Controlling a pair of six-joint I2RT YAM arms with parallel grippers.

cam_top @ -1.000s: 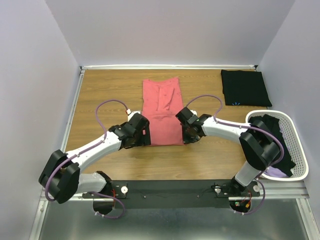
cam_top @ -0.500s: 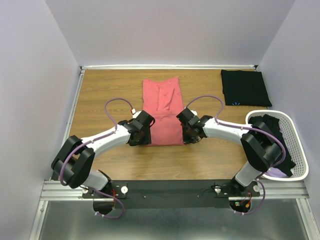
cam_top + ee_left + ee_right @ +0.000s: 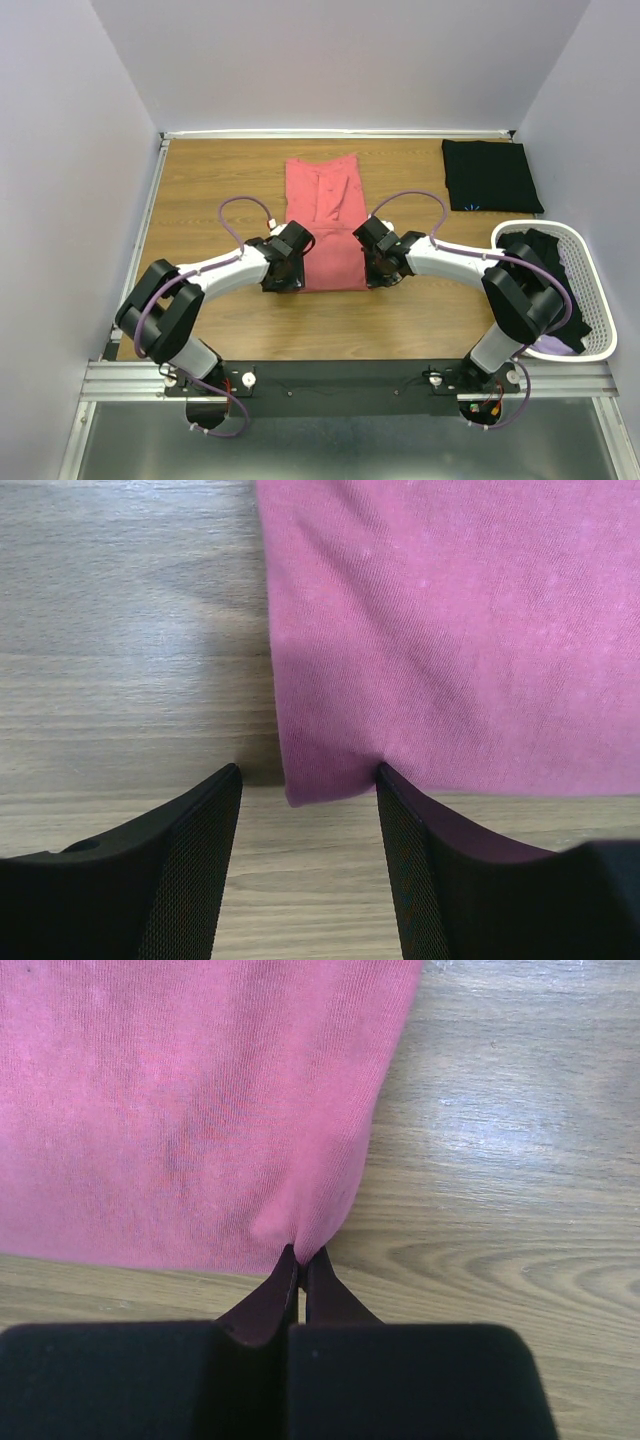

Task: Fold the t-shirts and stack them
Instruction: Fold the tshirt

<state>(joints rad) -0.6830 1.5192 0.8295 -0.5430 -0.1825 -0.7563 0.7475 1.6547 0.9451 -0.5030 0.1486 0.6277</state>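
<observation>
Two grippers sit at the near hem of the coral-pink t-shirt [image 3: 322, 200], one at each corner. The left gripper [image 3: 308, 770] has its jaws apart, not closed on anything. The shirt's near-left corner lies in the gap between them. One of its fingers [image 3: 450, 880] meets the hem with its tip, and the other stands just clear of the cloth over the bare wooden desk [image 3: 200, 190].

The right gripper [image 3: 300, 1252] has its jaws pressed tight together and pinches the near-right corner of the same shirt. The cloth puckers into a small fold right at the fingertips, and bare wood shows to the outer side of this gripper.

Ahead of both grippers the coral-pink shirt lies flat on the desk as a long, narrow folded panel that stretches away toward the far edge. A raised crease runs along its far half.

Well beyond the right gripper and off to its outer side, near the far corner of the desk, a black t-shirt [image 3: 490, 172] lies folded into a neat square. It has a tiny light-blue mark [image 3: 478, 208] at its near edge.

Further out on the right gripper's outer side, past the right arm's elbow, stands a white slatted basket [image 3: 604, 330]. It holds crumpled black cloth [image 3: 560, 285], and a bit of lilac cloth [image 3: 548, 346] shows at its near end
</observation>
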